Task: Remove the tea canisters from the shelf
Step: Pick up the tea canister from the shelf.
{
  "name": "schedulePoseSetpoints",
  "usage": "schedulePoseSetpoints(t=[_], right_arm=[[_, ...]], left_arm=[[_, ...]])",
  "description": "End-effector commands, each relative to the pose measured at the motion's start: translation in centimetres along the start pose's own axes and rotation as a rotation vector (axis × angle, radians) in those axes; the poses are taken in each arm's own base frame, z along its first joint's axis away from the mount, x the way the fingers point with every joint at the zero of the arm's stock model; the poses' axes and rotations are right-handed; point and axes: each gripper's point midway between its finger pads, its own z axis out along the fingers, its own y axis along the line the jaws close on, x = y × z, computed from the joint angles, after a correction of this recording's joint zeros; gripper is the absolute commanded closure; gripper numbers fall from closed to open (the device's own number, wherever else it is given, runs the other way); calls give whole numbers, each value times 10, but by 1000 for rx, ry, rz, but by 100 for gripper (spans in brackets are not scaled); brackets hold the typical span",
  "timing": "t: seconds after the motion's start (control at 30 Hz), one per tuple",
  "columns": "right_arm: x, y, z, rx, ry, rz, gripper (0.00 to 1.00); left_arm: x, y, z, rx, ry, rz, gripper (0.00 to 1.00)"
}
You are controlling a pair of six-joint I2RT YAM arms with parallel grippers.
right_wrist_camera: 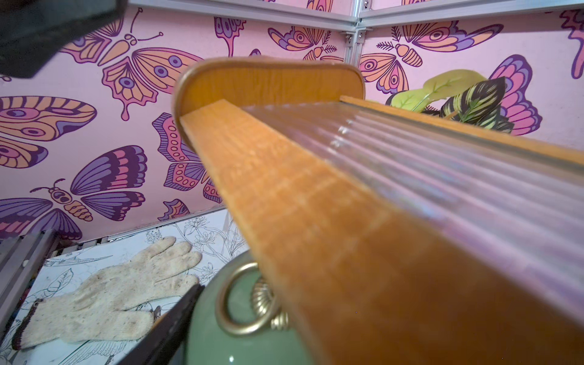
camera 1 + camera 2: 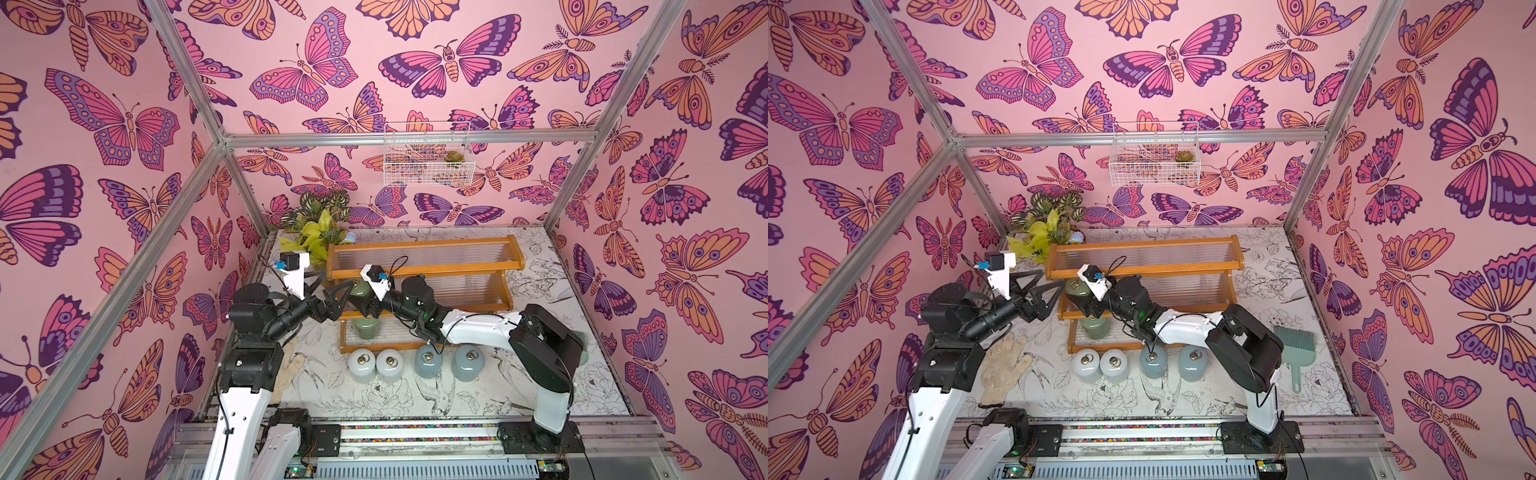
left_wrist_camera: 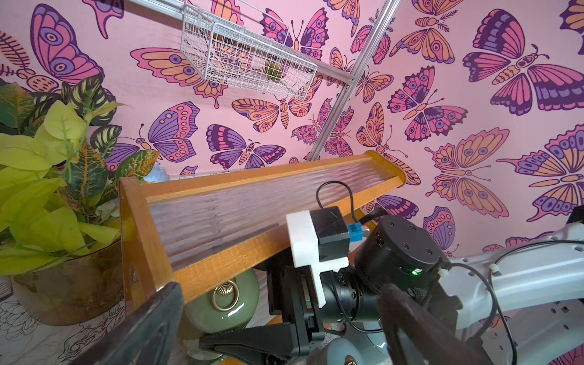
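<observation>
Right hand (image 2: 1084, 300) at upright sage-green canister (image 3: 221, 303) on shelf (image 2: 1142, 245) middle tier, grip or gap impossible to tell; left hand (image 2: 1052, 279) spread wide, empty, just beside.

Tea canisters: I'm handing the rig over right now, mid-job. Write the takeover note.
Left gripper: open, empty, in the air off the shelf's left end.
Right gripper: at the green canister on the middle tier, one finger beside it; a firm grip is not confirmed.
Done: two white canisters and two blue canisters stand on the table in front of the shelf; top tier bare.
Left: that middle-tier one, then the second green canister on the bottom tier. No others in view.
</observation>
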Motion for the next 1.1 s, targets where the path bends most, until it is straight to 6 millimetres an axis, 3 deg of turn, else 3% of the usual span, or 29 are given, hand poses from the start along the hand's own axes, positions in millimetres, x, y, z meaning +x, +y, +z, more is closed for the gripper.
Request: schedulePoseSetpoints(t=[0.0,0.13,0.37,0.5,0.67,0.87,1.07], right_arm=[[7,-8,-1,22,18,-7,43],[0,-6,-4,6,6,-43,54],[-45,7,-26,-57,-63,-84,55],[-66,16,-46,-90,-88,-78,56],[-77,30,-80,-149,-88,-61,56],[-56,54,-119,-247,-10,-39,57],[-20,76,-152,-337,103,-6,58]], left_arm=[[6,-1,1,4,15,15,1],[6,2,3,2,21,15,1],[6,4,4,-8,21,24,1],[5,5,4,-11,21,25,1],[6,7,5,-21,20,22,1],[6,11,6,-36,19,19,1],[6,14,8,-41,25,14,1]])
